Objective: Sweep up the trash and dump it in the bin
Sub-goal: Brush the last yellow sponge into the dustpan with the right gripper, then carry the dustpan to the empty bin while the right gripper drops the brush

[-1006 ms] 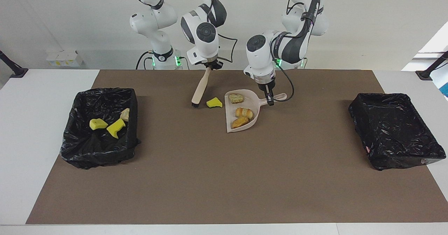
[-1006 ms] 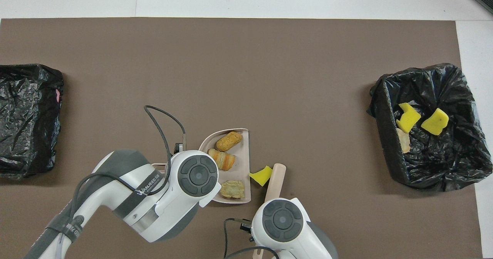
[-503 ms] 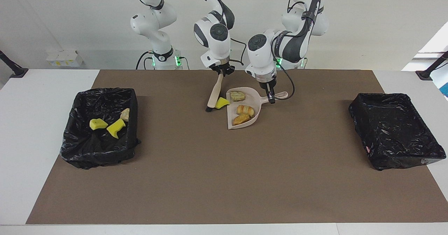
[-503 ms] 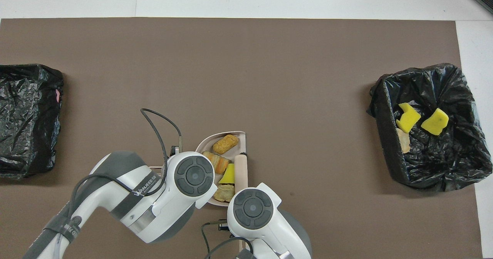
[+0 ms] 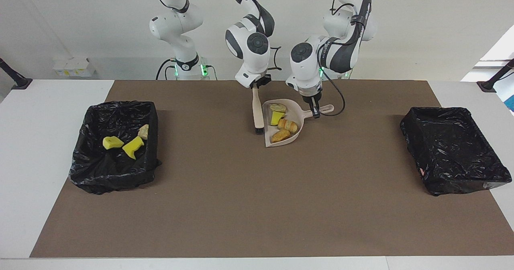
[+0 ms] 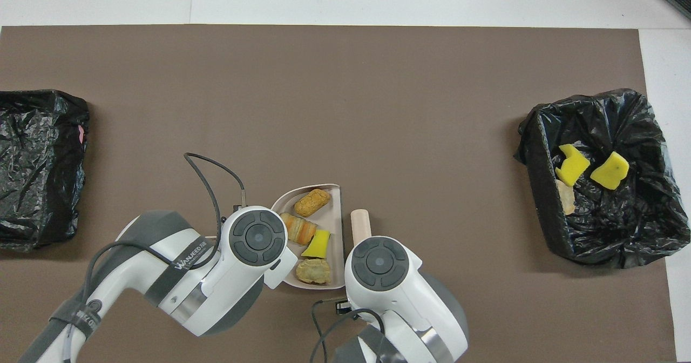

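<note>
Facing view shows the right gripper (image 5: 257, 87) clamped on the top of the beige brush (image 5: 257, 113), which hangs nearly upright with its dark bristles on the brown mat (image 5: 257, 205), just beside the open mouth of the dustpan (image 5: 295, 110) on the side toward the right arm's end of the table (image 5: 48, 101). The left gripper (image 5: 316, 111) has its fingers closed together on the dustpan's handle (image 5: 324, 110), at the end away from the brush.

Four pieces of trash lie in the dustpan, below and between the two grippers: a pale tan piece (image 5: 277, 108) nearest the robots, a yellow chunk (image 5: 276, 118) next to it close to the open edge, a striped pastry (image 5: 288, 125), and a brown roll (image 5: 280, 135) farthest from the robots. None of them touches the fingers of either gripper; the yellow chunk sits just inside the pan, beside the brush head.

Overhead view has the same four in the pan, the yellow chunk (image 6: 317, 244) between the striped pastry (image 6: 299, 228) and the pan's open edge.

Three more pieces lie in the black-lined bin (image 5: 116, 109) at the right arm's end of the table: two yellow chunks (image 5: 112, 142) (image 5: 133, 146) and a pale tan bit (image 5: 143, 131) against the liner. A second black-lined bin (image 5: 478, 177) sits at the left arm's end
</note>
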You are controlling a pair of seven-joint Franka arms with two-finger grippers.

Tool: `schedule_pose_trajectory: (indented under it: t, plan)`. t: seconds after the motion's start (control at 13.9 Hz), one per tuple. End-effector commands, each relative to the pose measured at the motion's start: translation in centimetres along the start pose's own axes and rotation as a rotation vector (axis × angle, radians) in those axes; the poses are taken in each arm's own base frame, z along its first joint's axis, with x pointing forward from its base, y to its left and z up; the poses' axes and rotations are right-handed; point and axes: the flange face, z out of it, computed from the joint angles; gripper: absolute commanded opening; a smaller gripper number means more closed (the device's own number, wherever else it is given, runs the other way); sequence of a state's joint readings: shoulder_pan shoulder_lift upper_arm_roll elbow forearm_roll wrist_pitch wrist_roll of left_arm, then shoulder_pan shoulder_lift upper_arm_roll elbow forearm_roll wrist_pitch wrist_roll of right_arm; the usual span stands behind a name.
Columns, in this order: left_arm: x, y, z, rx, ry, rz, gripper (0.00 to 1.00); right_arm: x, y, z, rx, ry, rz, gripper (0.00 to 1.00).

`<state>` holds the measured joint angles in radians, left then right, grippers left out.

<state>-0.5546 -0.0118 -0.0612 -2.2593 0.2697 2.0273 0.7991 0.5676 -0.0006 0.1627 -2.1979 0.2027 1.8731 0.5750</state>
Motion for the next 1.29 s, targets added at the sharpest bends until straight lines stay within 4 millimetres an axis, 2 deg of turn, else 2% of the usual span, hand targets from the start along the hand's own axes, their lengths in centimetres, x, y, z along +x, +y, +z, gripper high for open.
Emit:
schedule_pose_trajectory:
  t: [0.0,0.14,0.29,0.36,0.5,0.58,0.79,0.86,1.01,1.08,1.15,1.22]
  plan:
    - [-2.0,-0.2,-0.3,-0.013,0.023,-0.033,0.0,-0.4,1.2,-1.6,-0.08,0.006,-0.029,0.0]
    - [-3.9,-0.8,-2.3,0.015,0.058,-0.068,0.0,-1.3,0.4,-1.9,-0.063,0.04,-0.015,0.0]
    - [-6.6,-1.9,-3.3,0.031,0.075,-0.054,0.0,-2.3,-2.1,-1.7,-0.023,0.109,-0.016,0.0]
    - [-8.7,-2.5,-3.8,0.039,0.087,-0.048,0.0,-2.2,-2.8,-1.4,0.003,0.129,-0.008,0.0]
    - [-13.0,-3.8,-4.9,0.027,0.152,-0.042,0.0,-2.8,-6.7,0.6,0.04,0.165,-0.005,0.0]
    - [-14.8,-4.2,-5.4,0.025,0.157,-0.02,0.0,-2.7,-7.7,1.3,0.059,0.184,0.011,0.0]
    - [-24.0,-6.7,-5.4,0.002,0.163,-0.027,0.0,-4.1,-10.9,3.5,0.066,0.147,0.001,0.0]
    - [-27.1,-7.3,-4.6,-0.006,0.172,-0.044,0.0,-4.6,-11.2,4.2,0.069,0.128,0.032,0.0]
    - [-34.2,-7.8,-2.7,-0.013,0.187,-0.131,0.0,-5.1,-11.6,4.3,0.08,0.114,0.068,0.0]
    - [-36.6,-8.6,-2.4,0.015,0.197,-0.166,0.0,-5.5,-11.9,4.3,0.079,0.105,0.066,0.43]
    - [-39.8,-9.0,-2.0,0.029,0.199,-0.219,0.0,-5.6,-12.2,4.0,0.079,0.106,0.063,0.99]
    - [-42.5,-9.1,-1.7,0.046,0.194,-0.24,0.0,-5.1,-12.2,3.6,0.079,0.115,0.064,1.0]
